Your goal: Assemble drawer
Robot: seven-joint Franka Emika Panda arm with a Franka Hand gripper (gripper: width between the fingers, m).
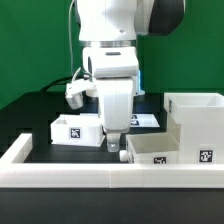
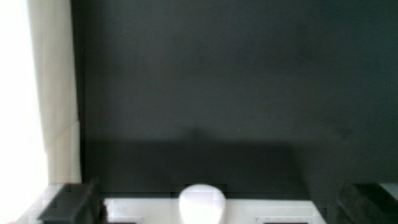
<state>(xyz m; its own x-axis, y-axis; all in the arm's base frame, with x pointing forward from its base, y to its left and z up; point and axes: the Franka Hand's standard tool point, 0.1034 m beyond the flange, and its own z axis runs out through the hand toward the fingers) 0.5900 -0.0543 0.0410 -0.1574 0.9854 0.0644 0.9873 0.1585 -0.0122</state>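
Three drawer parts, none fully joined: casing (image 1: pixel 196 118) on the exterior view's right, one tray (image 1: pixel 160 150) partly in it, other tray (image 1: pixel 78 128) further left. I read my gripper (image 1: pixel 117 147) as spread, empty, between trays. Both insertions remain unfinished.

Glossy white arm (image 1: pixel 110 30) — black joint cap (image 1: pixel 172 14), thin cable (image 1: pixel 70 78), seemingly dark fingers (image 2: pixel 71 203).

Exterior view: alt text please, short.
A white robot arm points its gripper straight down at a black table, between a small white tray on the exterior view's left and a second tray partly in a tall white casing on its right. A low white rail runs along the front.
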